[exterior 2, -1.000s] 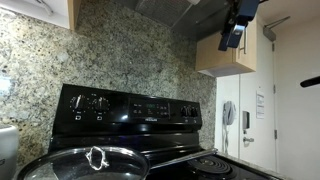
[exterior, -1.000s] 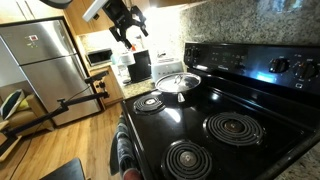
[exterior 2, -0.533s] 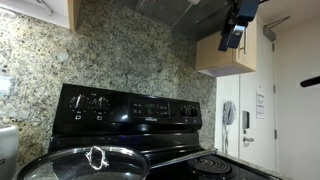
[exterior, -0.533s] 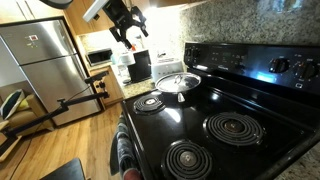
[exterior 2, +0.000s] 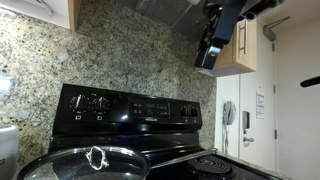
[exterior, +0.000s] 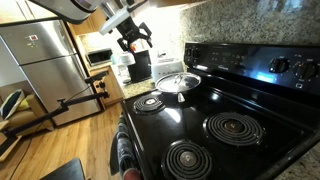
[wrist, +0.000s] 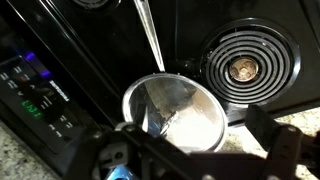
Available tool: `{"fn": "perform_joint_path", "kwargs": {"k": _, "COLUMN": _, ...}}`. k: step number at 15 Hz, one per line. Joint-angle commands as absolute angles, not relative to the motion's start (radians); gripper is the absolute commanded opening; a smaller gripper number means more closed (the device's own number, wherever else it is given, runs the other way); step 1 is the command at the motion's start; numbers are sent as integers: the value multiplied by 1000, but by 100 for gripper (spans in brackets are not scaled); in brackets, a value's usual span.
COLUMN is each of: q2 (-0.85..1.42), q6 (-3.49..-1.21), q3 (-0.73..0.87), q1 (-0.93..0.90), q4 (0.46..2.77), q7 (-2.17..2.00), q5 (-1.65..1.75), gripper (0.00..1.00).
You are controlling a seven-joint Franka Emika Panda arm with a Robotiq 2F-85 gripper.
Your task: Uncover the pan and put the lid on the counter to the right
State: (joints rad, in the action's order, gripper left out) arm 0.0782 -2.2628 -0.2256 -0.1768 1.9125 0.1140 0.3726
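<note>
The jaws hang released high over the stove, spread wide with nothing between them, on the arm. In the wrist view their two blurred dark tips frame the bottom edge. Directly beneath the jaws sits the pan, round and silvery, on the glossy black stovetop. The glass lid rests on the pan, its small knob upright at the centre, and nothing touches it. The pan's long thin handle runs away from the jaws across the black surface. Just to one side of the pan, off the right-hand jaw tip in the wrist view, lies a coil burner with a brassy centre. Past that burner a strip of speckled stone worktop shows at the edge. Off the other jaw tip runs the control panel, with small lit marks on it. Behind the panel a speckled stone wall rises, level with the jaws. Well below and away from the jaws, a striped towel hangs on the oven front. Farthest off, across the wooden floor, stands a steel fridge.
</note>
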Motion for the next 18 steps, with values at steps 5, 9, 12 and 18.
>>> {"fn": "perform_joint_path", "kwargs": {"k": 5, "q2": 345, "q6": -2355, "q3": -217, "q1": -221, "q4": 1677, "q7": 317, "q5": 381, "gripper": 100}}
{"fn": "perform_joint_path", "kwargs": {"k": 9, "q2": 450, "q6": -2334, "q3": -207, "q1": -226, "q4": 1552, "q7": 377, "q5": 368, "gripper": 100}}
{"fn": "perform_joint_path", "kwargs": {"k": 12, "q2": 516, "q6": -2316, "q3": -200, "q1": -227, "q4": 1461, "q7": 408, "q5": 357, "gripper": 100}}
{"fn": "perform_joint_path", "kwargs": {"k": 18, "q2": 645, "q6": -2215, "q3": -215, "q1": -209, "q4": 1280, "q7": 511, "q5": 277, "gripper": 100}}
